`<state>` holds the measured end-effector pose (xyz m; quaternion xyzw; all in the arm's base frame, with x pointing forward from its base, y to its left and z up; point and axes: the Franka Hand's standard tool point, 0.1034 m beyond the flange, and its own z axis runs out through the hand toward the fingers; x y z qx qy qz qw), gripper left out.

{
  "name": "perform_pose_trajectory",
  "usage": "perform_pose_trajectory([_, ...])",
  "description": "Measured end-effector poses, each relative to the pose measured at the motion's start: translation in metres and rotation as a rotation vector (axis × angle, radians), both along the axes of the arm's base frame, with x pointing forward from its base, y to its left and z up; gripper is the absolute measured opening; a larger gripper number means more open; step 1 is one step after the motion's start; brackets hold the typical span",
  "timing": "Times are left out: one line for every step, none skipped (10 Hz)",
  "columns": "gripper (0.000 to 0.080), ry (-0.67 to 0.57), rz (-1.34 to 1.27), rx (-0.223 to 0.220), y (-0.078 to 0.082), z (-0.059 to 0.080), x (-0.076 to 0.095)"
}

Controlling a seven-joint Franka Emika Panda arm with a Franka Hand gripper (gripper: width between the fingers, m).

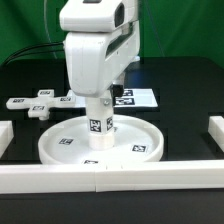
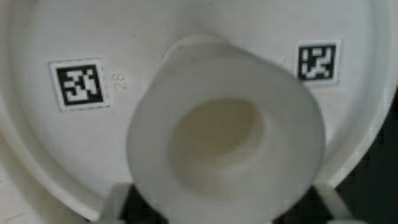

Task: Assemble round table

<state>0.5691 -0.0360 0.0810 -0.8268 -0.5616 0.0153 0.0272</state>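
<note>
The large white rimmed disc (image 1: 60, 150) lies flat near the front rail, with tags on its face. The short cylinder leg (image 1: 99, 125) stands upright at the disc's centre, tags on its side. My gripper (image 1: 97, 103) is closing on the leg's upper part from above. In the wrist view the leg (image 2: 222, 120) shows end-on, hollow, over the disc (image 2: 178, 30), with my gripper (image 2: 224, 205) closing on it and a finger (image 2: 338, 196) on each side. The small flat base piece (image 1: 40, 102) lies behind the disc at the exterior view's left. The hub is hidden by the leg.
The marker board (image 1: 138, 97) lies behind the disc at the exterior view's middle. Long white border rails run along the front (image 1: 110, 178), the left (image 1: 5, 135) and the right (image 1: 215, 130). The table is black.
</note>
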Motion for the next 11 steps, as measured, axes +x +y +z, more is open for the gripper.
perform_pose_trajectory([0.0191,0.001,-0.001,0.0,0.0,0.0,0.0])
perform_pose_trajectory([0.0053,0.001,-0.002,0.0,-0.001,-0.001,0.0])
perform_pose_trajectory([0.0008,-0.002,-0.027,-0.002,0.003,0.001,0.002])
perform_pose_trajectory([0.0002,-0.006,-0.04,-0.004,0.011,0.003,0.004])
perform_pose_trajectory([0.0002,-0.01,-0.035,-0.003,0.01,0.005,0.005])
perform_pose_trajectory([0.0001,-0.013,-0.012,-0.002,0.003,0.006,0.005])
perform_pose_trajectory([0.0001,-0.01,-0.018,-0.002,0.004,0.005,0.005])
perform_pose_trajectory([0.0001,-0.01,-0.018,-0.002,0.004,0.005,0.005])
perform_pose_trajectory([0.0129,-0.012,-0.011,-0.003,0.002,0.005,0.005])
perform_pose_trajectory([0.0129,-0.026,0.038,-0.003,-0.004,0.004,0.006])
perform_pose_trajectory([0.0306,-0.025,0.036,-0.003,-0.01,0.004,0.005])
